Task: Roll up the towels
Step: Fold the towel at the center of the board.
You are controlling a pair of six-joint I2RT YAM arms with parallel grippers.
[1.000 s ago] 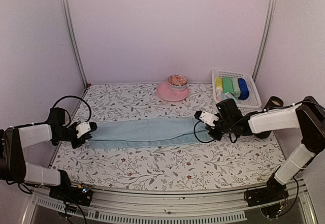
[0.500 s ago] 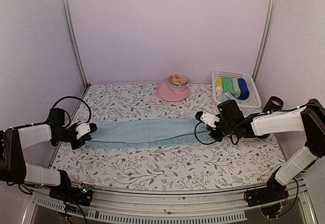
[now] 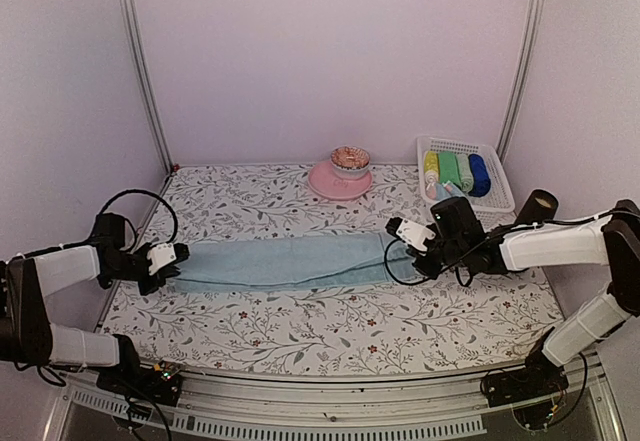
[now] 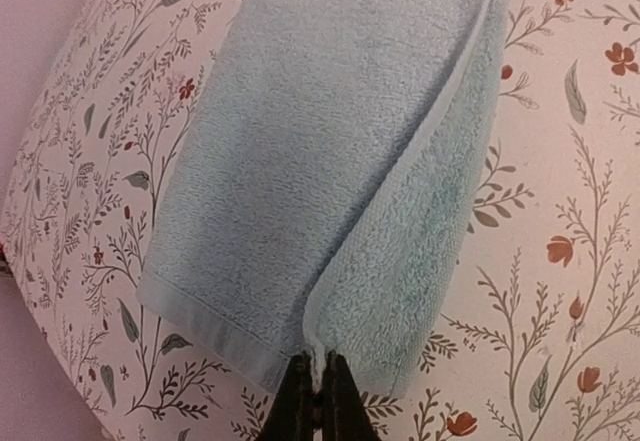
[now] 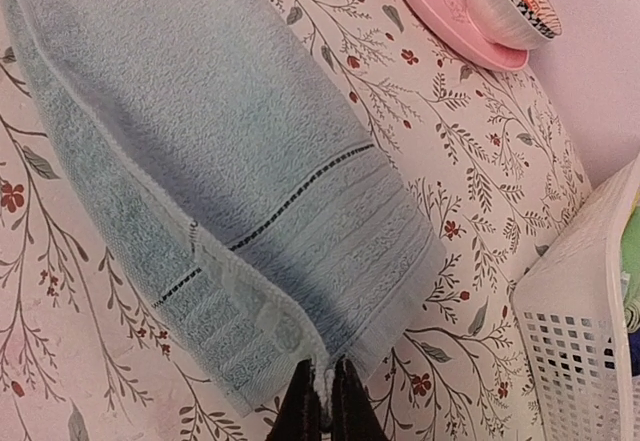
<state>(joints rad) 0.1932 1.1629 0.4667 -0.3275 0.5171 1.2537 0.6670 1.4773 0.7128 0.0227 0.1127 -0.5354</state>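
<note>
Since a second ago the right arm has swung outward toward its own side, drawing the right gripper (image 3: pixel 394 251) slightly further from the left one, and the pale blue terry towel (image 3: pixel 285 261) now lies a touch straighter between them.

At the far right corner sits a white perforated plastic basket (image 3: pixel 498 199). It holds four rolled cloths side by side: yellow (image 3: pixel 431 167), green (image 3: pixel 449 169), pale green (image 3: pixel 465 172) and dark blue (image 3: pixel 480 174). Something small and pale lies in front of them, too small to make out. Left of the basket, a round pink plate (image 3: pixel 322 183) carries a small patterned bowl (image 3: pixel 350 159); what the bowl holds cannot be told.

The towel lies flat on the floral-printed tabletop (image 3: pixel 330 326), in the middle band of it, nearer the arms than the plate. It is folded lengthwise into a narrow strip. Its long axis runs left to right, one short end pointing at each arm. The right end bears a woven band with a dotted stitched line.

The left gripper (image 4: pixel 315 401) is clamped tight on the hem of the towel's left end, where the folded layers meet. The right gripper (image 5: pixel 322 401) is likewise pinched closed on the edge of the towel's right end.
</note>
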